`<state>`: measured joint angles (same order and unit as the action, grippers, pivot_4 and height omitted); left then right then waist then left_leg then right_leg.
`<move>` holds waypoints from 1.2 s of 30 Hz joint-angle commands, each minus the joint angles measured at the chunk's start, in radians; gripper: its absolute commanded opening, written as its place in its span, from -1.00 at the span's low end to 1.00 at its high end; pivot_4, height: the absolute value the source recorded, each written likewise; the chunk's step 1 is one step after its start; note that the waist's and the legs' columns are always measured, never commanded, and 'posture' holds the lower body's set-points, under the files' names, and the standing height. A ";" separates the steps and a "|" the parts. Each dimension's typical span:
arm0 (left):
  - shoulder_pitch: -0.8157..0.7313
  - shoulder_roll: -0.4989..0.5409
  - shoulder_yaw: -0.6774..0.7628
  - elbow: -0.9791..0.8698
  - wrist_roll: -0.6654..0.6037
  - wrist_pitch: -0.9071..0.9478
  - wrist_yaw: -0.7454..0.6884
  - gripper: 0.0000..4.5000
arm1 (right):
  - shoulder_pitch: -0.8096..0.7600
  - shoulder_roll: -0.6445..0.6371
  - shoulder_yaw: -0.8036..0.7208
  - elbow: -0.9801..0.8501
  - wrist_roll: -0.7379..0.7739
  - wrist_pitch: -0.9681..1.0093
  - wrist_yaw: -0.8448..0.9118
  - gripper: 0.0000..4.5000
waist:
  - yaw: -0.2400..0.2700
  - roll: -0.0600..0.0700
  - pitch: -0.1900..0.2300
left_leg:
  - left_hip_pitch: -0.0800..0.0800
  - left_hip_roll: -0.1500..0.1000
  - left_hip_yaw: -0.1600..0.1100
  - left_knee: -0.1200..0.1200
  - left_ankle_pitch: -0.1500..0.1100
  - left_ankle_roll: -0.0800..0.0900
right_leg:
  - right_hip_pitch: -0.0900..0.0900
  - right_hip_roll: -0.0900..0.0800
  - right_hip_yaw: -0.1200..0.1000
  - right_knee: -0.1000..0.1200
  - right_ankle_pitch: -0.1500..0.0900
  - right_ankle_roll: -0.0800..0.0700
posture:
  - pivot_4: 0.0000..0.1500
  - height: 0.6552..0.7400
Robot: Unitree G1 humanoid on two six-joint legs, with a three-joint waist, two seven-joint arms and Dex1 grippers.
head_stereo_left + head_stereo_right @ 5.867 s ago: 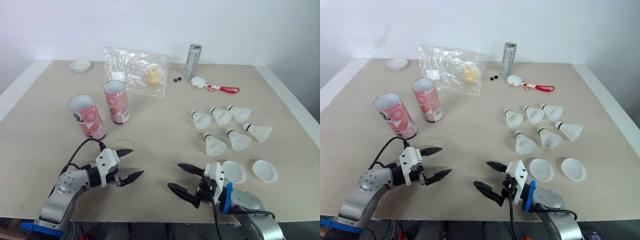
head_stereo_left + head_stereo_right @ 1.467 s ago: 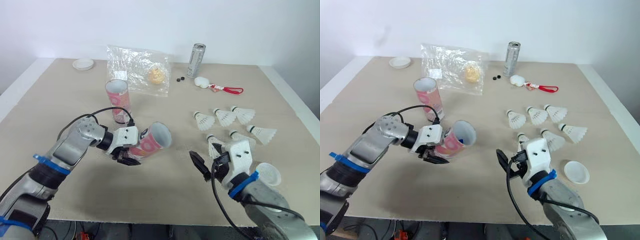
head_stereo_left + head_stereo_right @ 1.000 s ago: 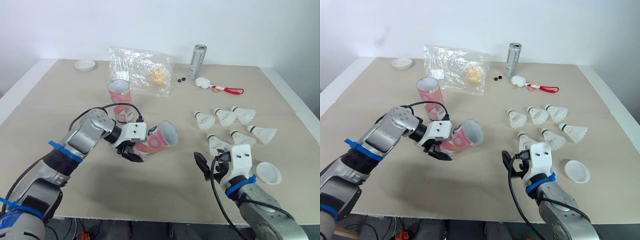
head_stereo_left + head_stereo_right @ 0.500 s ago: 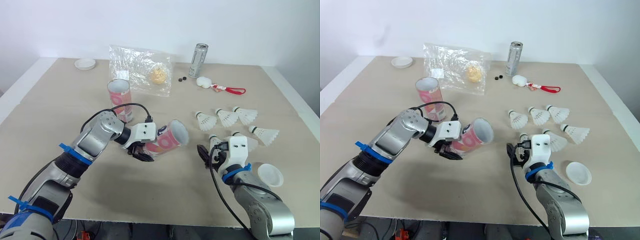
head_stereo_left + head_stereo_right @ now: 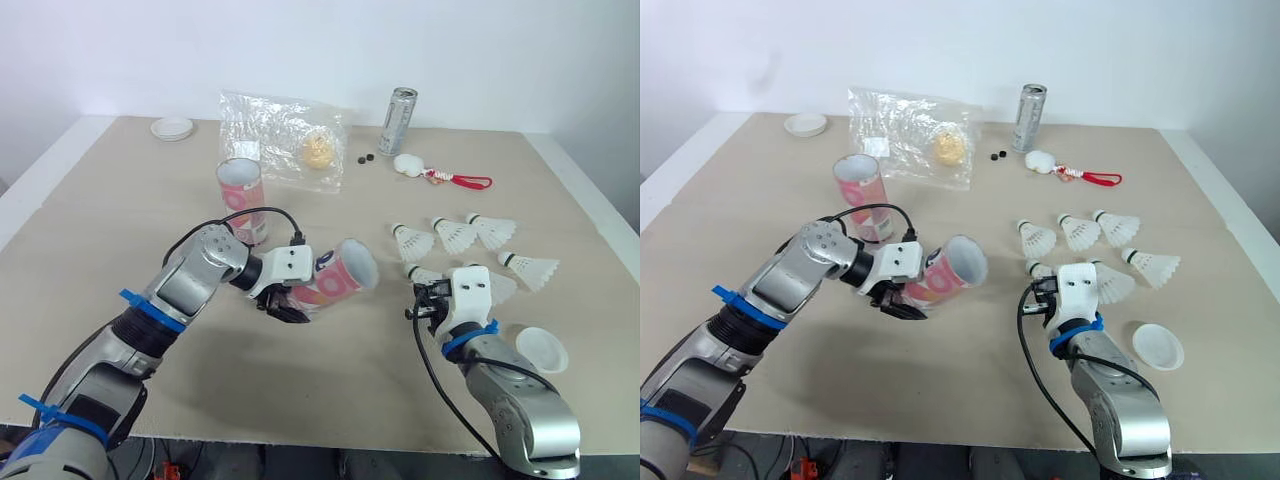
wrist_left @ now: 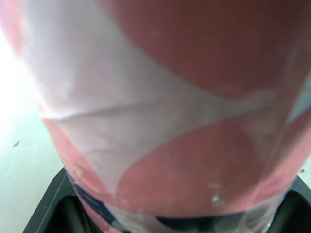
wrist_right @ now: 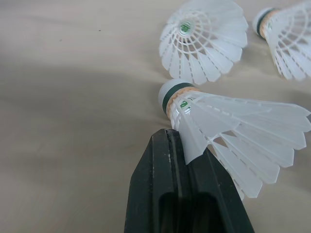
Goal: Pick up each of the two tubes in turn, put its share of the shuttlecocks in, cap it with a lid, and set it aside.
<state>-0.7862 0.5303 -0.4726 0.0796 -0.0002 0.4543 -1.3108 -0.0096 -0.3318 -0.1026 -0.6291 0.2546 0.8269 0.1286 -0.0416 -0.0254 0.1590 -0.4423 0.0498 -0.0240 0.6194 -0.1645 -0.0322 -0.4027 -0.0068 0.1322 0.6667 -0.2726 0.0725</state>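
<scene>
Nearest me, by the front edge of the pale beige surface (image 5: 330, 400) toward its right end, lies a white round plastic lid (image 5: 540, 350). Left of it and slightly farther, my right jaws are pressed narrow, black fingertips (image 7: 155, 160) touching the skirt of a white feathered shuttlecock (image 7: 218, 131) lying on its side. I cannot tell whether a feather is pinched.

At mid-surface my left jaws hold a pink-and-white cardboard tube (image 5: 338, 282), tilted with its open mouth toward that shuttlecock. Five more white shuttlecocks (image 5: 455, 235) lie beyond, nearer the right edge. A second pink-and-white tube (image 5: 241, 198) stands upright behind the held one.

Along the far edge are a crinkled clear plastic bag (image 5: 285, 140), a silver can (image 5: 400, 108), and, toward the far-left corner, a small white round dish (image 5: 172, 127).
</scene>
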 commanded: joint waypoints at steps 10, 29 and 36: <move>-0.060 -0.073 -0.016 0.125 0.010 -0.059 -0.009 0.33 | -0.101 -0.646 -0.178 -0.092 0.071 -0.523 0.761 -0.98 | -0.001 0.001 0.001 | 0.001 0.000 -0.002 0.002 0.000 0.000 | 0.003 0.001 -0.001 -0.001 0.000 0.001 | 1.00 1.00; -0.043 -0.077 -0.006 0.096 0.012 -0.013 0.005 0.33 | -0.399 -0.649 0.075 0.123 -0.009 -0.758 0.917 0.25 | 0.001 0.001 0.001 | 0.000 -0.002 -0.004 0.003 0.000 0.000 | 0.004 0.000 -0.002 0.000 0.000 0.002 | 1.00 1.00; -0.034 -0.059 0.004 0.087 0.011 -0.003 0.003 0.33 | -0.364 -0.544 -0.132 0.144 0.262 -0.447 0.747 0.98 | 0.001 0.001 0.001 | 0.000 -0.001 -0.006 0.003 0.000 0.000 | 0.004 0.000 -0.002 0.000 0.001 0.001 | 1.00 1.00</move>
<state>-0.8292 0.4560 -0.4727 0.1775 0.0113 0.4444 -1.3087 -0.3857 -0.8787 -0.1434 -0.4943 0.4533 0.3052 0.9320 -0.0410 -0.0246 0.1601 -0.4420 0.0482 -0.0296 0.6227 -0.1642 -0.0320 -0.3981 -0.0065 0.1298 0.6672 -0.2718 0.0731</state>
